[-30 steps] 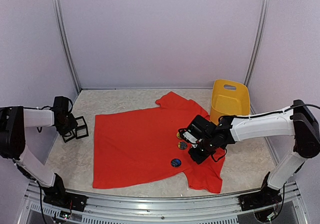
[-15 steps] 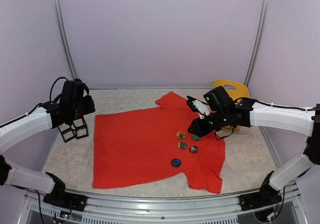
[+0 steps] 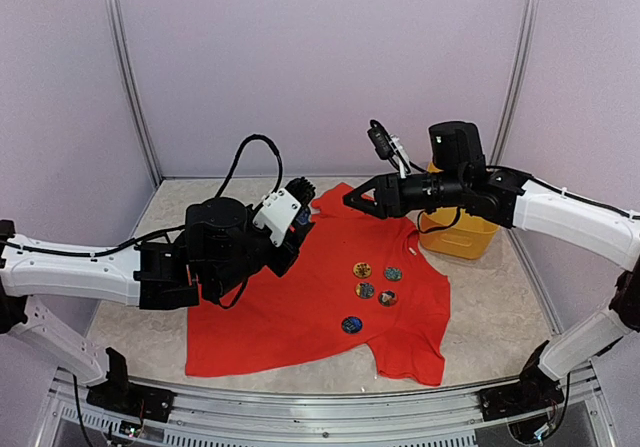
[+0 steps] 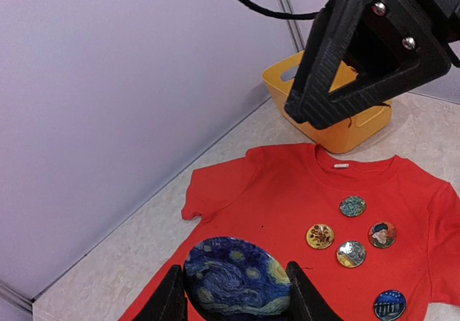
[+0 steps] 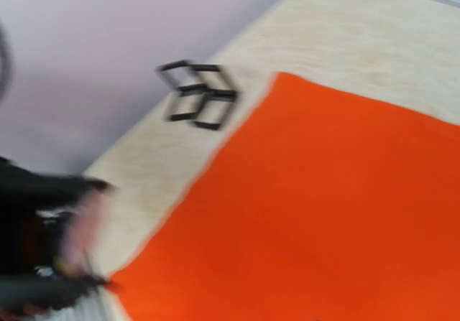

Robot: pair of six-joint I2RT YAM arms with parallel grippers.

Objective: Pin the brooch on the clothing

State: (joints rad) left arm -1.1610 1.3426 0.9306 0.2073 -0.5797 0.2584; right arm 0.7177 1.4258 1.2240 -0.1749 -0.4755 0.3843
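Shirt: I see the red shirt [image 3: 280, 277] spread flat across the middle of the table [image 3: 500, 312], neck end toward the right edge, lying as it did a second ago.
Brooch: a round one with a swirling blue night-sky picture [image 4: 237, 274], up in the air over the shirt.
Left gripper [image 4: 236, 301]: clamped on that brooch, a finger on each side. It has swung in from the left edge, where it hung by the black wire stand [image 5: 198, 95].
Right gripper [image 3: 358, 199]: lifted off the shirt and now high in front of the yellow basket [image 3: 462, 239] at the far right corner. I cannot tell how wide its jaws stand.
Other brooches: five [image 3: 365, 290] lie clustered on the shirt's right half, all uncovered now.
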